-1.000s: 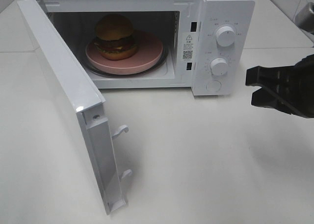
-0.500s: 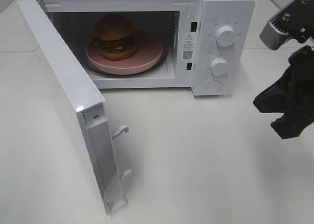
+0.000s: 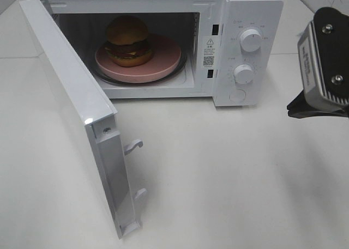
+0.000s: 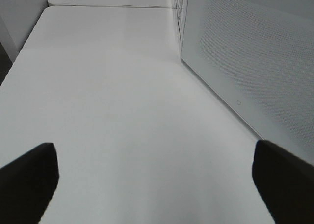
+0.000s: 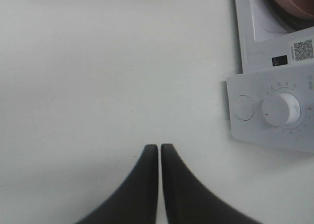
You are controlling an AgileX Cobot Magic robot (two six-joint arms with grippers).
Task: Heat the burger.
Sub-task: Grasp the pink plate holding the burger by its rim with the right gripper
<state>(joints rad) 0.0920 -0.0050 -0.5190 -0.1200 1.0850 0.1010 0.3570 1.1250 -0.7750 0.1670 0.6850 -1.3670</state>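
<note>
The burger (image 3: pixel 128 40), with a domed brown bun and dark patty, stands on a pink plate (image 3: pixel 166 55) inside the open white microwave (image 3: pixel 251 9). At the right edge of the high view my right gripper (image 3: pixel 292 109) hangs clear of the microwave's front, mostly hidden behind its own wrist housing. In its wrist view the right gripper (image 5: pixel 159 148) points down at bare table beside the control panel (image 5: pixel 274 116), fingers together and holding nothing. My left gripper (image 4: pixel 153 150) is open over bare table, beside the door's outer face (image 4: pixel 245 52). It does not show in the high view.
The microwave door (image 3: pixel 71 96) swings out toward the table's front left, its latch hooks (image 3: pixel 133 146) sticking out. Two knobs (image 3: pixel 250 40) and a round button (image 3: pixel 238 95) sit on the panel. White table surface (image 3: pixel 229 178) stretches in front of the oven.
My right arm has drawn back to the right and turned, so its wrist housing now faces the high camera. Burger, plate and door have not moved.
</note>
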